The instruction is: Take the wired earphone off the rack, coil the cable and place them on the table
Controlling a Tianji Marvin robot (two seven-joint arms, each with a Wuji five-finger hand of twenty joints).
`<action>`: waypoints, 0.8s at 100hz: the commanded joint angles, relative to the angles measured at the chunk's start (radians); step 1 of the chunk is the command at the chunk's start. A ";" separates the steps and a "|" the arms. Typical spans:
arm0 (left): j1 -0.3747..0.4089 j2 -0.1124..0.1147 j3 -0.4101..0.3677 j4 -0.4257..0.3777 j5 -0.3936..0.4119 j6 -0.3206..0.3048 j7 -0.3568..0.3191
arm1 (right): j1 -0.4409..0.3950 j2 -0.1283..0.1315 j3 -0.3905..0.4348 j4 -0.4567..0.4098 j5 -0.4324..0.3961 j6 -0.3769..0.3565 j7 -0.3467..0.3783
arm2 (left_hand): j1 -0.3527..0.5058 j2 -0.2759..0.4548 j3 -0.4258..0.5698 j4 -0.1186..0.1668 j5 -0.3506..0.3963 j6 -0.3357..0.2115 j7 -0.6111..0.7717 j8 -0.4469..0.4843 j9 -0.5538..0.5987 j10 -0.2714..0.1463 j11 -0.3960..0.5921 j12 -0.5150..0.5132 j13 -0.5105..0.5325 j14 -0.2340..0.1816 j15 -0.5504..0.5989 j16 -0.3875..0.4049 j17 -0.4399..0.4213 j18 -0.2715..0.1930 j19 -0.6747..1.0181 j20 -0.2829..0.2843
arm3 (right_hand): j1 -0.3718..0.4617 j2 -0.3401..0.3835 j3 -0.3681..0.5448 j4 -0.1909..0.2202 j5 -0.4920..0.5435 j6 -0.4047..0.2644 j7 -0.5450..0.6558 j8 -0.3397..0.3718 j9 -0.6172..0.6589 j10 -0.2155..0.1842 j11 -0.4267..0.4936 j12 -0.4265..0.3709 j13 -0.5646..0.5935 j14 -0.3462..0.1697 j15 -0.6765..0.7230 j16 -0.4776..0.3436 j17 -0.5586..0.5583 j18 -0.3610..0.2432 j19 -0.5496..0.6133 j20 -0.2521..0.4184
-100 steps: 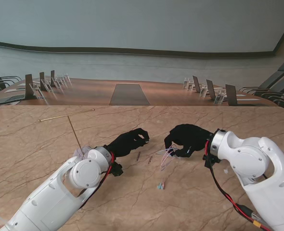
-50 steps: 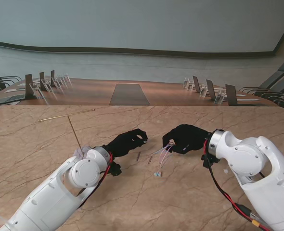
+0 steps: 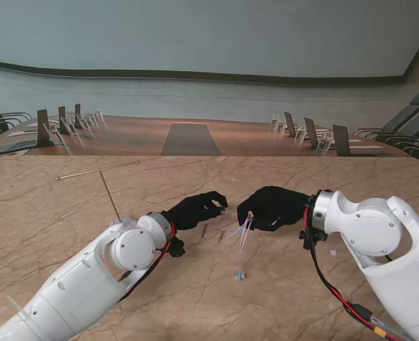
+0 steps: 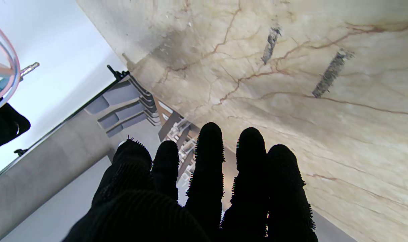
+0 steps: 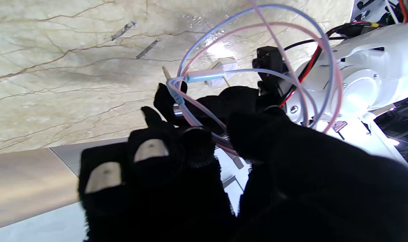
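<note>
Right hand (image 3: pixel 272 207) pinches the earphone cable (image 3: pixel 245 229) — left hand (image 3: pixel 199 209) empty, fingers extended

L hand (image 4: pixel 204 188) fingers straight, apart, holding nothing, over marble table (image 4: pixel 324 134). Cable loop (image 4: pixel 9 80) w/ plug tip at frame edge, 2 dark marks on tabletop.

Table (image 3: pixel 53 213) holds the rack. Left hand (image 3: pixel 199 208) sits left of centre, right hand (image 3: pixel 272 207) right of it, the two near but apart. Earphone cable (image 3: pixel 245 229) hangs from the right hand between them, its loops (image 5: pixel 257 67) pinched at the fingers (image 5: pixel 197 141). Earbuds (image 3: pixel 239 275) are nearer to me than the hands. Rack (image 3: pixel 99 170) stands farther from me, on the left.
</note>
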State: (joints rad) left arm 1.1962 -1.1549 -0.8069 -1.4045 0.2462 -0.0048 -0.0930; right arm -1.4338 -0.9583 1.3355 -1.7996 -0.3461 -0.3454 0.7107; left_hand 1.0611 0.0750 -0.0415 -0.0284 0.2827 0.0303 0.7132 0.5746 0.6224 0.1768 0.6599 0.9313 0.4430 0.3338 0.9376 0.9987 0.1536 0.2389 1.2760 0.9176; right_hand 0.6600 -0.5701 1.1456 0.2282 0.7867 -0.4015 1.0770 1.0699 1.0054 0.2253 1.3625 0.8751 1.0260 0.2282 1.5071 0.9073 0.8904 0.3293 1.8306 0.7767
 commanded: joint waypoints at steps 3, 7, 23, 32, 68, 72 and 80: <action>-0.009 -0.016 0.019 0.005 -0.001 -0.010 -0.009 | 0.001 0.003 -0.005 -0.017 0.013 -0.005 0.012 | 0.004 0.008 -0.004 -0.037 -0.022 -0.049 -0.052 -0.017 -0.004 -0.032 0.038 0.025 0.023 -0.021 0.024 0.017 0.009 -0.023 0.044 0.007 | -0.030 0.040 0.009 0.036 -0.003 0.000 0.083 0.018 0.002 0.054 0.057 -0.008 -0.009 0.122 0.052 0.018 -0.008 -0.128 0.096 0.025; -0.014 -0.018 0.027 0.008 -0.006 -0.012 -0.010 | 0.003 0.004 -0.007 -0.018 0.020 -0.006 0.018 | -0.001 0.010 -0.005 -0.039 -0.022 -0.056 -0.060 -0.020 -0.002 -0.034 0.038 0.025 0.026 -0.020 0.023 0.016 0.010 -0.021 0.044 0.007 | -0.031 0.042 0.006 0.037 -0.007 -0.001 0.085 0.017 0.001 0.052 0.058 -0.007 -0.011 0.120 0.051 0.018 -0.009 -0.127 0.095 0.027; -0.023 -0.020 0.051 0.002 -0.021 -0.017 -0.020 | 0.009 0.004 -0.022 -0.017 0.045 -0.001 0.024 | -0.012 0.015 -0.007 -0.041 -0.009 -0.056 -0.078 -0.022 0.010 -0.032 0.041 0.024 0.036 -0.014 0.025 0.015 0.016 -0.015 0.046 0.010 | -0.027 0.040 0.005 0.043 -0.008 0.003 0.089 0.007 0.003 0.054 0.057 -0.009 -0.009 0.121 0.051 0.018 -0.009 -0.126 0.093 0.032; -0.022 -0.018 0.059 -0.010 -0.024 -0.019 -0.027 | 0.017 0.004 -0.036 -0.010 0.055 0.005 0.025 | -0.021 0.020 -0.008 -0.043 -0.007 -0.053 -0.086 -0.021 0.010 -0.032 0.039 0.023 0.033 -0.013 0.023 0.013 0.015 -0.015 0.044 0.010 | -0.030 0.041 0.005 0.046 -0.011 0.003 0.091 0.004 0.004 0.054 0.058 -0.010 -0.007 0.120 0.051 0.018 -0.009 -0.126 0.092 0.033; -0.002 -0.004 0.066 -0.056 -0.020 -0.037 -0.057 | 0.034 -0.001 -0.075 0.020 0.077 0.042 0.021 | -0.038 0.019 -0.009 -0.045 0.001 -0.068 -0.102 -0.012 0.015 -0.034 0.029 0.011 0.037 -0.007 0.014 0.004 0.013 -0.010 0.038 0.006 | -0.036 0.031 0.018 0.065 -0.006 0.008 0.095 -0.008 0.016 0.060 0.058 -0.017 0.006 0.123 0.054 0.014 0.003 -0.116 0.094 0.037; -0.001 -0.003 0.069 -0.059 -0.021 -0.040 -0.060 | 0.037 -0.002 -0.080 0.025 0.078 0.045 0.020 | -0.037 0.016 -0.008 -0.044 0.006 -0.072 -0.101 -0.010 0.017 -0.032 0.029 0.009 0.037 -0.007 0.014 0.003 0.013 -0.009 0.037 0.005 | -0.036 0.030 0.019 0.067 -0.006 0.008 0.095 -0.009 0.018 0.060 0.057 -0.018 0.008 0.122 0.055 0.013 0.006 -0.115 0.095 0.036; 0.000 -0.002 0.075 -0.062 -0.025 -0.041 -0.066 | 0.044 -0.003 -0.087 0.034 0.081 0.051 0.020 | -0.043 0.018 -0.010 -0.045 0.008 -0.078 -0.102 -0.008 0.018 -0.030 0.026 0.006 0.036 -0.008 0.012 0.001 0.010 -0.008 0.034 0.003 | -0.040 0.025 0.024 0.074 -0.004 0.009 0.095 -0.013 0.024 0.060 0.059 -0.021 0.015 0.121 0.059 0.009 0.016 -0.114 0.098 0.034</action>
State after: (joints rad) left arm 1.1876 -1.1555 -0.7403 -1.4560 0.2258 -0.0431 -0.1505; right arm -1.3937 -0.9552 1.2557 -1.7727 -0.2652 -0.2989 0.7299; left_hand 1.0464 0.0756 -0.0434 -0.0284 0.2843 -0.0021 0.6386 0.5631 0.6232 0.1753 0.6601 0.9400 0.4557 0.3338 0.9405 1.0000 0.1684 0.2389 1.2762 0.9180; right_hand 0.6510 -0.5592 1.1572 0.2775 0.7775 -0.3908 1.1082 1.0580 1.0048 0.2263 1.3635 0.8658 1.0253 0.2293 1.5071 0.9084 0.8893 0.3293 1.8306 0.7867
